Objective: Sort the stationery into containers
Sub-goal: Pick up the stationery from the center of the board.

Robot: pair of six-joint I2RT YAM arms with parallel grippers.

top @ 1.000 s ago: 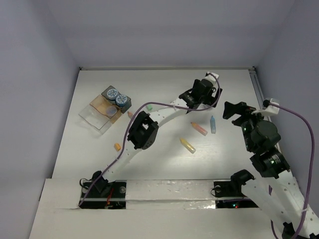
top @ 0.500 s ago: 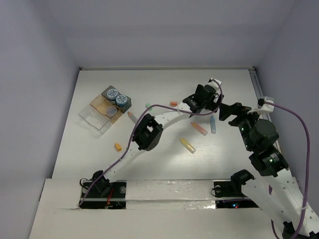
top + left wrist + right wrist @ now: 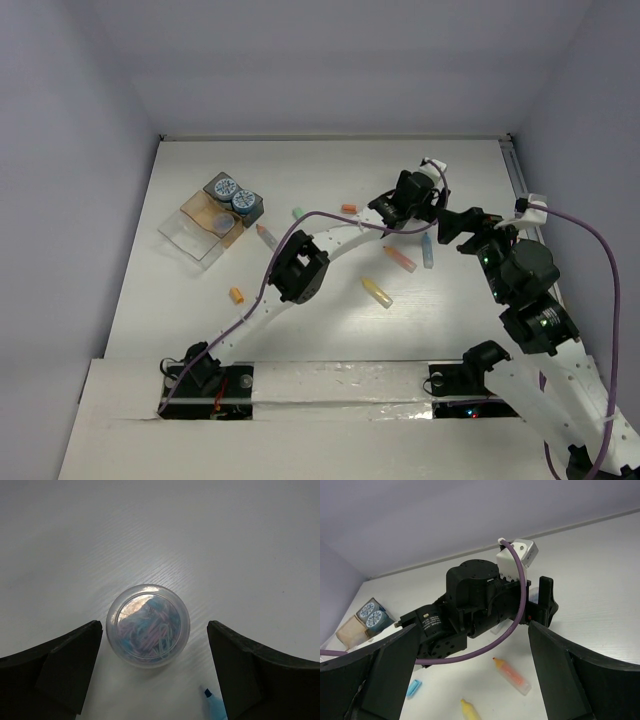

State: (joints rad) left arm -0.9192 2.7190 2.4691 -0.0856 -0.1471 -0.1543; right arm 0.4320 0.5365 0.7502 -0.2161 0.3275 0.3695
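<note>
My left gripper (image 3: 412,200) is open and points down over a small translucent cup (image 3: 148,625) of pastel paper clips. The cup stands on the table between the two fingers, clear of both, and is hidden under the gripper in the top view. A blue pen (image 3: 428,250) lies just beside it, its tip showing in the left wrist view (image 3: 212,705). My right gripper (image 3: 455,222) is open and empty, facing the left wrist (image 3: 480,605). An orange pen (image 3: 400,259) and a yellow pen (image 3: 377,292) lie nearer the bases.
At the far left are a dark grey box (image 3: 250,212) holding two blue-patterned tubs (image 3: 233,194), a tan tray (image 3: 232,236) and a clear tray (image 3: 188,238). A pink pen (image 3: 265,233), an orange eraser (image 3: 236,295), a green eraser (image 3: 297,212) and another orange eraser (image 3: 348,208) lie loose.
My left gripper has moved right and a little nearer, uncovering the green and orange erasers. My right gripper has edged left toward it.
</note>
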